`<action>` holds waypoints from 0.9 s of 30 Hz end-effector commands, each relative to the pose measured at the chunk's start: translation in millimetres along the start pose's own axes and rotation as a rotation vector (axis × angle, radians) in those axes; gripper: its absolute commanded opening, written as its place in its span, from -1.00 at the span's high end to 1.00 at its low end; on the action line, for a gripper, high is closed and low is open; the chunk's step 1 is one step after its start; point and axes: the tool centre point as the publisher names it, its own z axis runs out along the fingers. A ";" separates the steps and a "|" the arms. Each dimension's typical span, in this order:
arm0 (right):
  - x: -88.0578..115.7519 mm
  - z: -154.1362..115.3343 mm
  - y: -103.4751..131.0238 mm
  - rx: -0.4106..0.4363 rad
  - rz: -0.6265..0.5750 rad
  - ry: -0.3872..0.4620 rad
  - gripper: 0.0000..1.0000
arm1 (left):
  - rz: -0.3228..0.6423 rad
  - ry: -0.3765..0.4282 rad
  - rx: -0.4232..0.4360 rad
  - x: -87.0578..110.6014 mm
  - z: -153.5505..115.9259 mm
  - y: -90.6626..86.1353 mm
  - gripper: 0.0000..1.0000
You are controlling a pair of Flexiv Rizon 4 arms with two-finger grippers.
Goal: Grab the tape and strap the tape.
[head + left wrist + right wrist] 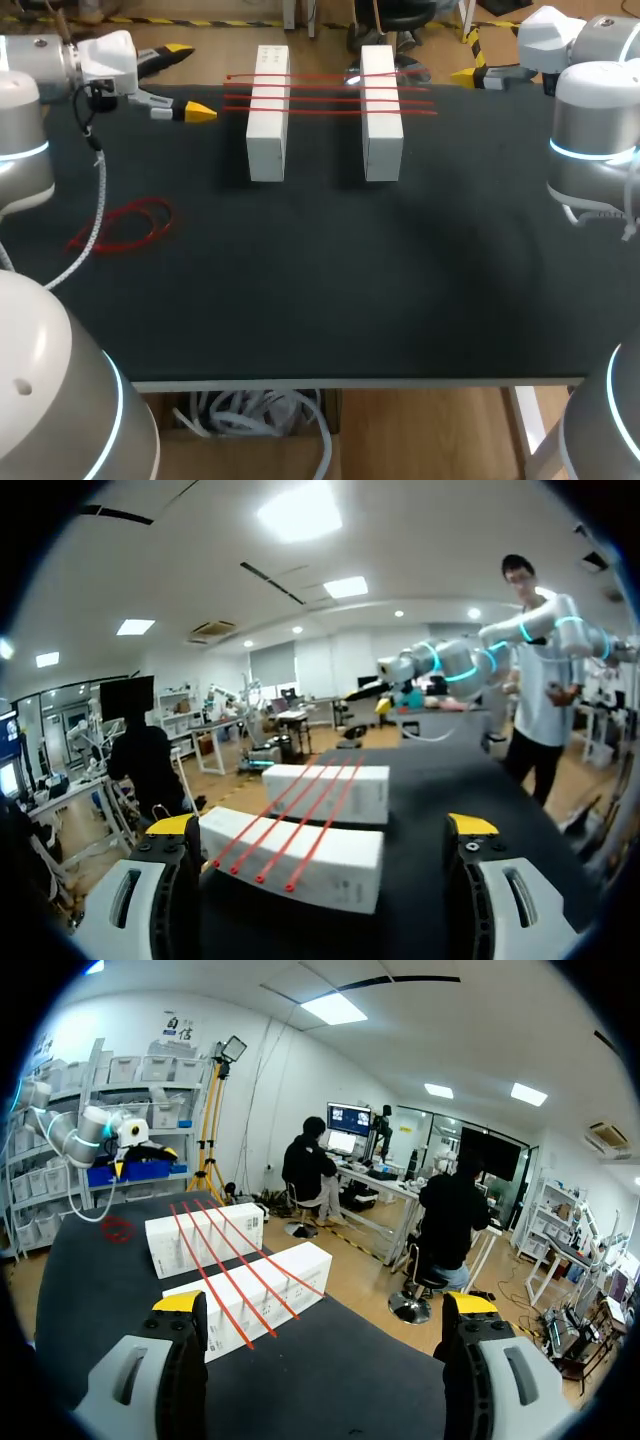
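Observation:
Two white blocks point(267, 110) point(381, 112) stand side by side at the back of the black table point(330, 280), with several red tape strips point(330, 95) laid across both. A loose red tape coil point(125, 225) lies at the table's left. My left gripper point(190, 80) hovers open at the back left, beside the left block. My right gripper point(468, 55) hovers open at the back right, beside the right block. In the left wrist view the open gripper point(320, 825) faces the blocks point(300, 865) and strips point(305, 825). The right wrist gripper point(325, 1302) is open, with the blocks point(250, 1295) and coil point(118, 1228) ahead.
A white braided cable point(95, 215) hangs from my left arm, close to the coil. The table's front edge point(350, 382) runs across the lower view. Bare black surface lies in front of the blocks and toward the right.

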 end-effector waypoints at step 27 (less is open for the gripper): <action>-0.6 -0.5 0.1 0.001 0.000 0.002 -1.00 | 0.006 0.160 0.035 -18.8 14.8 50.9 0.29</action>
